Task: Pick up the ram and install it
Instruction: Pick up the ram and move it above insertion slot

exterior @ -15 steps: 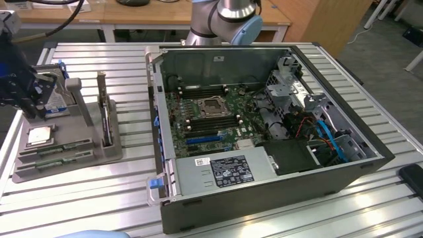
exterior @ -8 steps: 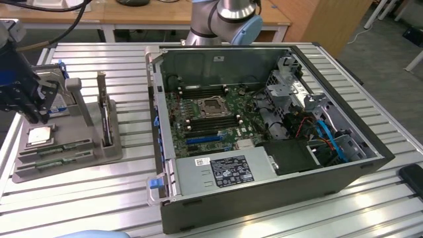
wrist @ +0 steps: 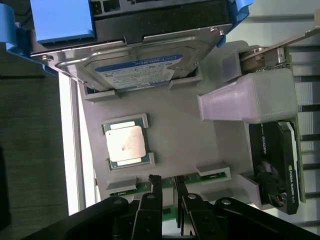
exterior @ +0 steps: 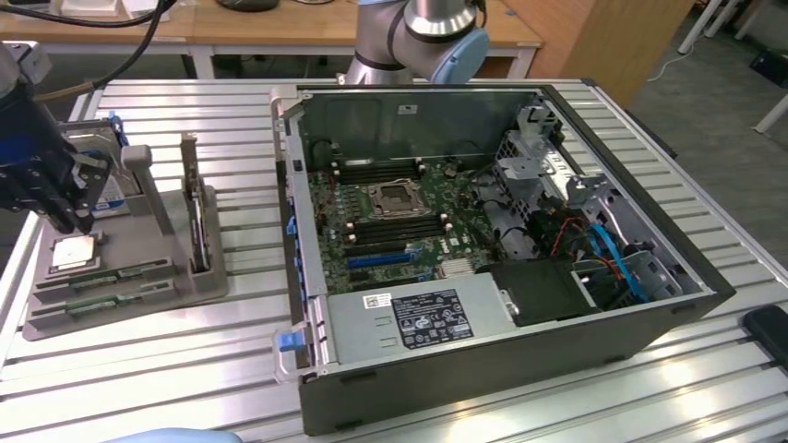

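Note:
The ram [wrist: 200, 179] is a thin green stick lying in a slot of the grey holder tray [wrist: 190, 145], beside the square silver processor chip [wrist: 125, 141]. In the exterior view the ram [exterior: 109, 276] lies at the tray's near end, with a second green stick [exterior: 105, 301] in front of it. My gripper [wrist: 167, 181] hangs just above the ram, its two dark fingers a narrow gap apart and holding nothing. The exterior view has the gripper [exterior: 68, 221] at its left, over the tray.
The open computer case [exterior: 689, 277] fills the middle of the table, its motherboard [exterior: 394, 217] showing dark memory slots. On the tray stand a silver hard drive [wrist: 140, 65] and an upright graphics card [wrist: 275, 165]. The slatted table edge runs close to the tray.

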You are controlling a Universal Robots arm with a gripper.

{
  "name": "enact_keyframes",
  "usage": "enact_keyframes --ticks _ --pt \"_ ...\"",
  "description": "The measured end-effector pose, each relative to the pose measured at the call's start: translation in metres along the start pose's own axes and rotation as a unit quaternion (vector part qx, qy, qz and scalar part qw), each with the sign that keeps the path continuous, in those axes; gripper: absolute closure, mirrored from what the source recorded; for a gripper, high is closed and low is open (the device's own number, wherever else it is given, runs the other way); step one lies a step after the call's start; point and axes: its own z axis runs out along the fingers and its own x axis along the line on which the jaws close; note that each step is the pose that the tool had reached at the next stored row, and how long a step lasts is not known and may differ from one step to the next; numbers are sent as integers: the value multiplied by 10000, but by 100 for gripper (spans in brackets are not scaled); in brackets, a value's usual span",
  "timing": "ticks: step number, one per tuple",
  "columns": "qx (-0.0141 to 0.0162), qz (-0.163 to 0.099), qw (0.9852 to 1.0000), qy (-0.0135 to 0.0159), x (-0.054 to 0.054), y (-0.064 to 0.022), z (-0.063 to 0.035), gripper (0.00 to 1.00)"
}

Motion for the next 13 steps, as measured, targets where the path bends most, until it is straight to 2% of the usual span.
enact_keyframes --ticks 2,4,5,9,13 --pt "0 0 10000 -4 0 0 1 76" --pt "-4 -18 10000 -30 0 0 2 76" --pt "-6 -63 10000 -30 0 0 2 76" --pt "-17 -392 9992 -16 1 0 3 76" --pt "-30 -752 9972 1 1 0 8 76"
